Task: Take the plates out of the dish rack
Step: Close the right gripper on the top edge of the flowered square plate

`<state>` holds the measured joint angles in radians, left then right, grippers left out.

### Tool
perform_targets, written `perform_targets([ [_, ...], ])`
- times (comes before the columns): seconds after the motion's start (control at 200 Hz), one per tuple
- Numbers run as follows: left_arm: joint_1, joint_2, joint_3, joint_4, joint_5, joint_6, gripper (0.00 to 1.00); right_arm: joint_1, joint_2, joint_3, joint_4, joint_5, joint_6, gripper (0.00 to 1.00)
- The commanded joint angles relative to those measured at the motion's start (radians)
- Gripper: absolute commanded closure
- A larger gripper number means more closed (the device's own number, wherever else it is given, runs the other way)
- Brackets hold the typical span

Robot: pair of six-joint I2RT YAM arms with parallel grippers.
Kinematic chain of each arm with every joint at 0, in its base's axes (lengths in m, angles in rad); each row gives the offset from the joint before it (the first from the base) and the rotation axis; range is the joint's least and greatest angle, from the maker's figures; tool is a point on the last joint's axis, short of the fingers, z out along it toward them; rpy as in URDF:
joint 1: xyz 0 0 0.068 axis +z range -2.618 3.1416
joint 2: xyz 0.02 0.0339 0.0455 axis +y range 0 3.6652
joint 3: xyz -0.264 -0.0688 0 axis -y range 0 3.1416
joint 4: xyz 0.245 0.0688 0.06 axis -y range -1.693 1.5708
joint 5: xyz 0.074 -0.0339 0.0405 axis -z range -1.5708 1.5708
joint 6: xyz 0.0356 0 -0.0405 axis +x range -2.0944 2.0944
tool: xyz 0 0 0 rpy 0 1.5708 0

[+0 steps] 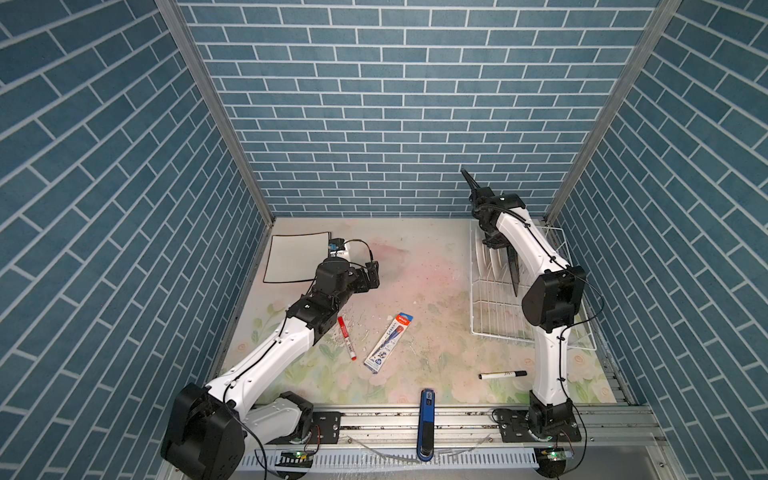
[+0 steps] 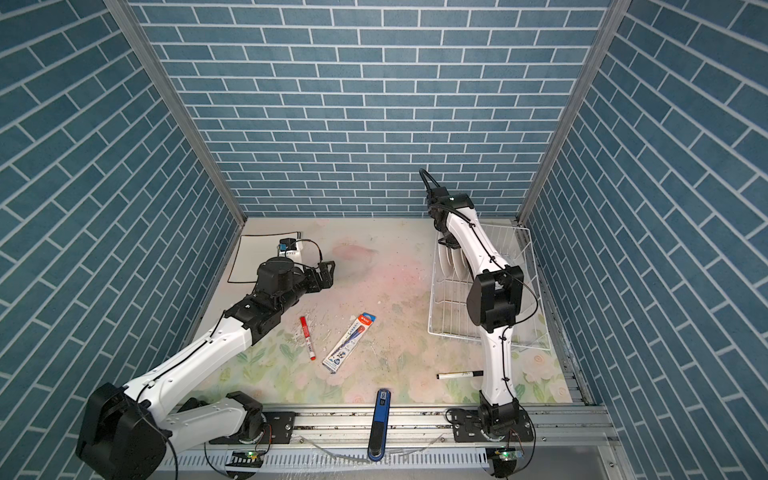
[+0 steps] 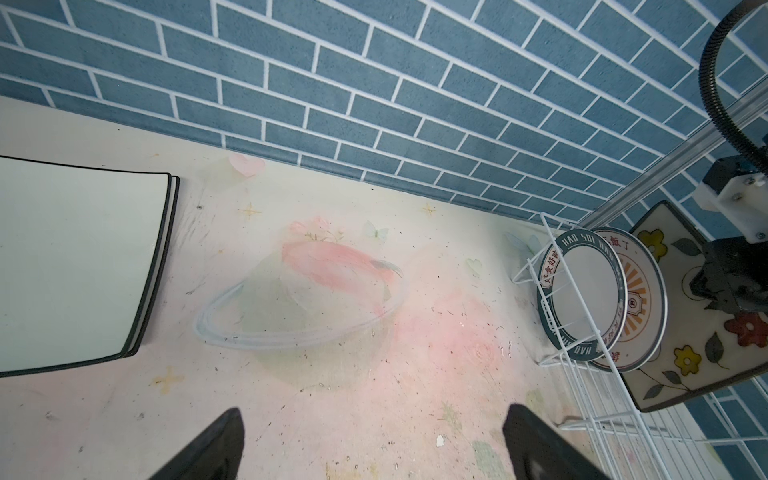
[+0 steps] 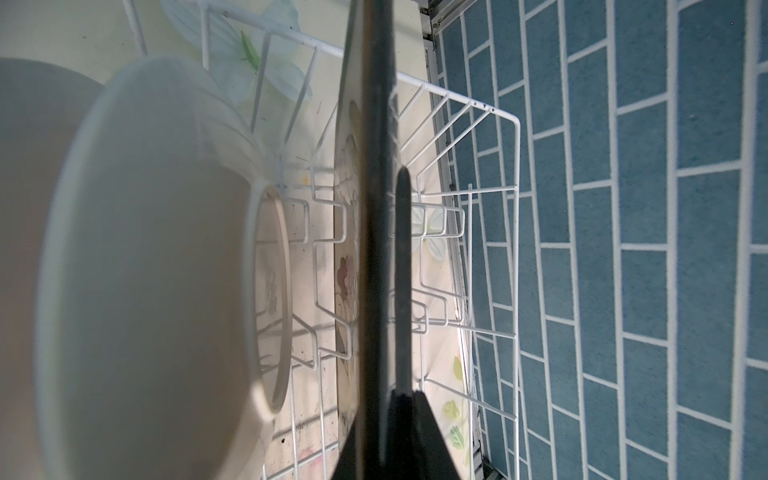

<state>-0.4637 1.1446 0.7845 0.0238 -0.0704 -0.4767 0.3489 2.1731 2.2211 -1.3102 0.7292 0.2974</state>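
**Item 1 – square plate** (image 3: 681,332): cream face w/ coloured flowers, black rim. Stands on edge in the far half of the dish rack (image 1: 494,307). Its top edge is pinched by the right gripper (image 3: 717,286), jaws closed tight on the rim. One finger shows on the black back; the other is hidden. Whether the plate's base is clear of the prongs: can't tell.

**Item 2 – round plates, 2 pcs:** front plate (image 3: 582,291) w/ dark lettered band, rear plate (image 3: 642,303) w/ orange sunburst. Both upright in the rack, just beside the square plate on its table-centre side.

**Item 3 – stacked square plates** (image 1: 295,257), 2 pcs: flat on the table mat (image 1: 415,270) at the far left corner, well apart from the rack.

**Right arm:** rises from the near-right base, elbow high over the rack, forearm sloping to the rack's far end, wrist pointing down.

**Left gripper** (image 3: 374,436): jaws spread full wide, nothing held. High over the mat, just right of the stack.

**Left arm:** stretched fwd from the near-left base, wrist turned toward table centre.
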Motion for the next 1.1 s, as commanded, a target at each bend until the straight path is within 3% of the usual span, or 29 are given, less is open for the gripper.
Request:
perform_targets([
  [0.0,-0.007,-0.022,-0.01,-0.008,-0.014,-0.002,0.01,0.016,-0.086,0.056,-0.003,0.084,0.022,1.0],
  [1.096,-0.006,-0.028,-0.008,-0.009,-0.014,-0.009,0.01,0.081,-0.125,0.185,-0.046,0.178,-0.048,1.0],
])
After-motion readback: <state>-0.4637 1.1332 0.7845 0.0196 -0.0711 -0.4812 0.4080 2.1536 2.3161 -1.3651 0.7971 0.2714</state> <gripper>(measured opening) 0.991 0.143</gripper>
